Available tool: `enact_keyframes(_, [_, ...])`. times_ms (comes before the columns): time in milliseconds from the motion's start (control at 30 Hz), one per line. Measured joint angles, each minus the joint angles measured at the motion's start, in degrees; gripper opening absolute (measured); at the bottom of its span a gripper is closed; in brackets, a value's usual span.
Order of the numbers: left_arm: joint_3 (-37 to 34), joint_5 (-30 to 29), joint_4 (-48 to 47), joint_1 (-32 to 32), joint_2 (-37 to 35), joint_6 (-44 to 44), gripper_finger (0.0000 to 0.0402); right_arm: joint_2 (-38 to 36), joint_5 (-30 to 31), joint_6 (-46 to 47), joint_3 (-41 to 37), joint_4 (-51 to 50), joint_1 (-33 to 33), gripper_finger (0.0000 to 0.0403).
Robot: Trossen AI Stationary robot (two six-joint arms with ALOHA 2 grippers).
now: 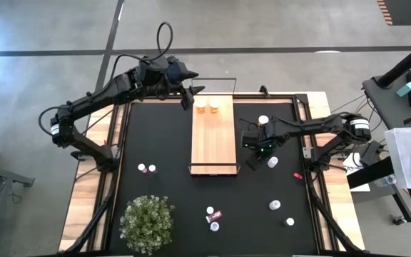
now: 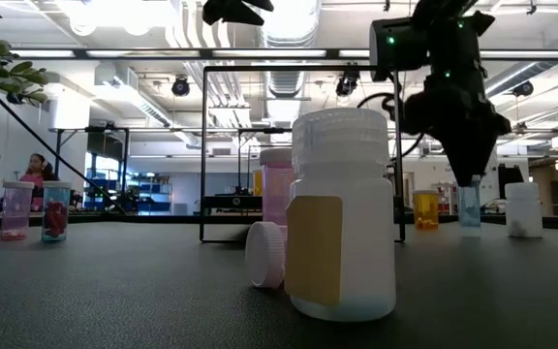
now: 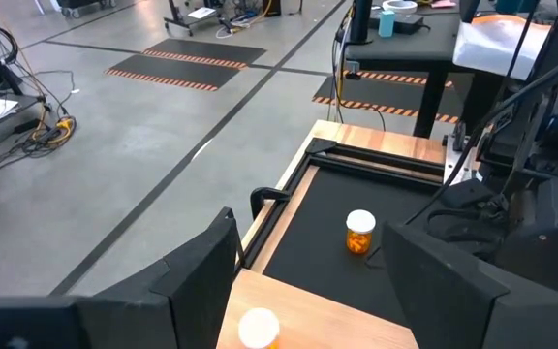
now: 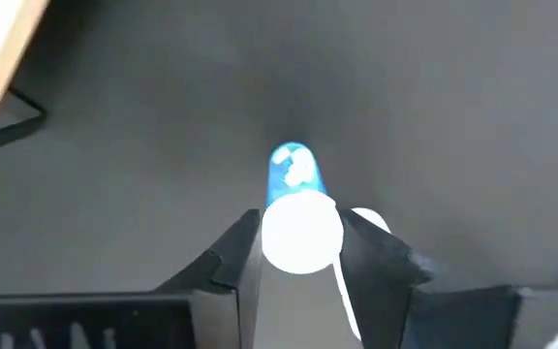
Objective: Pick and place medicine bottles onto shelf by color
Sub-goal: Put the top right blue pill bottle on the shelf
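The light wood shelf (image 1: pixel 212 139) lies on the black mat, with two orange bottles (image 1: pixel 207 107) standing at its far end. My left gripper (image 1: pixel 189 96) hovers open above the shelf's far left corner; one orange bottle's white cap (image 3: pixel 258 328) shows below it. My right gripper (image 1: pixel 260 146) is right of the shelf, shut on a blue bottle (image 4: pixel 294 170) with a white cap. Another orange bottle (image 1: pixel 263 120) stands on the mat just beyond it. My right gripper pinches the blue bottle's top, at its white cap (image 4: pixel 301 233), between its two fingers, one on each side. The fingers come from above, pointing down. The bottle stays upright below them (image 2: pixel 469 208); I cannot tell whether its base is on the mat.
A white bottle (image 1: pixel 272 162) stands close by my right gripper. Two bottles (image 1: pixel 147 169) stand left of the shelf. More bottles (image 1: pixel 212 218), (image 1: pixel 274 205), (image 1: pixel 290 221) stand near the front edge, beside a green plant (image 1: pixel 147 221). A small red thing (image 1: pixel 297 175) lies at the right.
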Motion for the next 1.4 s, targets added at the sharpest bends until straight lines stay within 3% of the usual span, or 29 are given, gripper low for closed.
enact_keyframes(200, [0.0, 0.0, 0.0, 0.0, 0.0, 0.0, 0.024, 0.0, 0.3, -3.3, 7.0, -6.2, -0.7, 0.0122])
enact_keyframes(467, [0.0, 0.0, 0.0, 0.0, 0.0, 0.0, 0.024, 2.2, 0.6, -8.1, 16.0, -6.9, -6.2, 0.0117])
enact_keyframes(967, [0.0, 0.0, -2.0, 0.0, 0.0, 0.0, 0.024, 21.7, 0.7, -21.1, 38.2, -15.6, -11.1, 0.012])
enact_keyframes(1400, [-0.4, 0.0, -2.4, 0.0, 0.0, 0.2, 0.024, 33.4, 0.6, -29.4, 55.5, -17.8, -12.6, 0.0121])
